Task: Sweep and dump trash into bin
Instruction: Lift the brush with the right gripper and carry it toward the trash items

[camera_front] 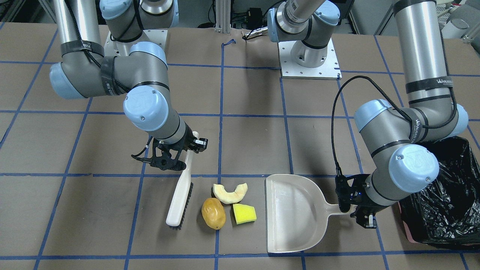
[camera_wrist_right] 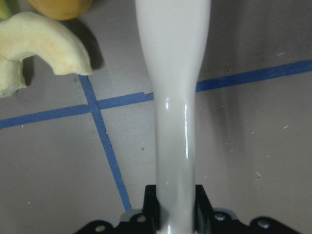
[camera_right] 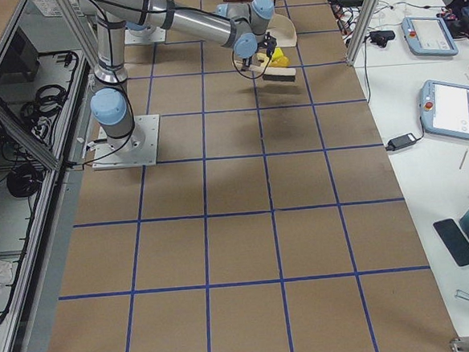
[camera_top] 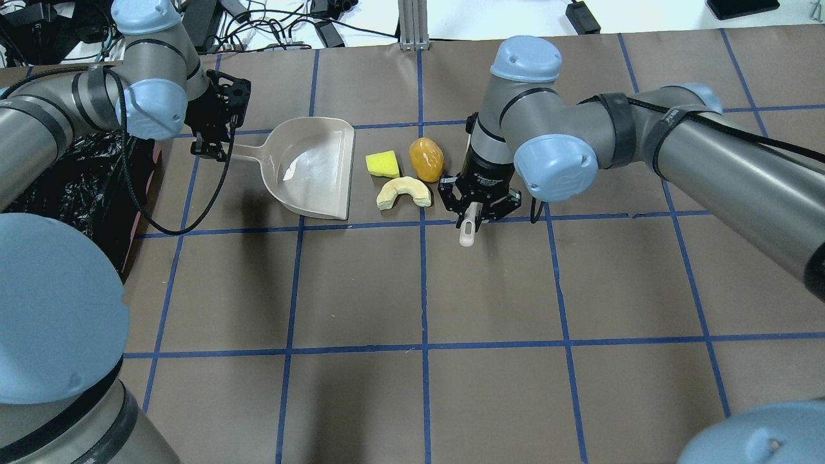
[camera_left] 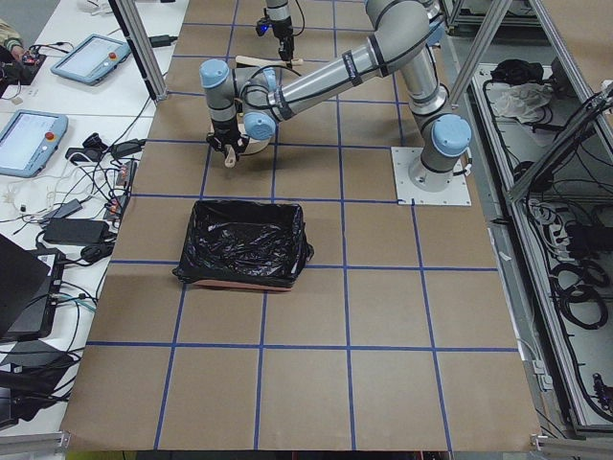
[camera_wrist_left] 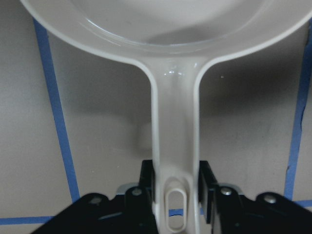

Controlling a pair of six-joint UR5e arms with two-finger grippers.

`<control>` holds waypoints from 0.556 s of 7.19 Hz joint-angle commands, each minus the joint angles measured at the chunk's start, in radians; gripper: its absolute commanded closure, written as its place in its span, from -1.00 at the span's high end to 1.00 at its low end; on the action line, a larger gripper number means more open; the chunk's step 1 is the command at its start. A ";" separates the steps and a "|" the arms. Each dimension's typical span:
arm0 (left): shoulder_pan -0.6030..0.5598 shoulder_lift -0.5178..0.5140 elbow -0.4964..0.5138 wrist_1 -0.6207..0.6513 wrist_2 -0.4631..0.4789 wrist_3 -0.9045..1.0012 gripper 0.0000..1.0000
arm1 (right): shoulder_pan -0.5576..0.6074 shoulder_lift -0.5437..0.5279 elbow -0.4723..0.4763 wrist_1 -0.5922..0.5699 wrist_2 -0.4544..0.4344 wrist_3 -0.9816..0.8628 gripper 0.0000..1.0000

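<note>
The trash lies in a cluster on the table: a potato [camera_front: 213,213] [camera_top: 426,158], a melon rind [camera_front: 230,193] [camera_top: 403,191] [camera_wrist_right: 34,44] and a sponge wedge [camera_front: 244,213] [camera_top: 383,163]. My right gripper [camera_front: 183,155] [camera_top: 474,212] [camera_wrist_right: 175,209] is shut on the handle of a white brush [camera_front: 180,198], whose bristles face the potato. My left gripper [camera_front: 354,210] [camera_top: 213,145] [camera_wrist_left: 175,214] is shut on the handle of the beige dustpan [camera_front: 296,213] [camera_top: 316,167]. The pan's open edge faces the trash, close to the sponge. The bin [camera_front: 442,210] [camera_top: 64,187] [camera_left: 244,244] stands beyond the left gripper.
Brown table surface with a blue tape grid [camera_top: 422,290]. The two arm base plates [camera_front: 309,62] are bolted at the robot's side. Cables and tablets [camera_left: 29,139] lie beyond the table's edge.
</note>
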 commanded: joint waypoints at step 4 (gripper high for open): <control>0.001 0.001 0.001 -0.001 -0.002 0.000 -0.89 | 0.116 0.046 0.000 -0.010 0.010 0.072 -1.00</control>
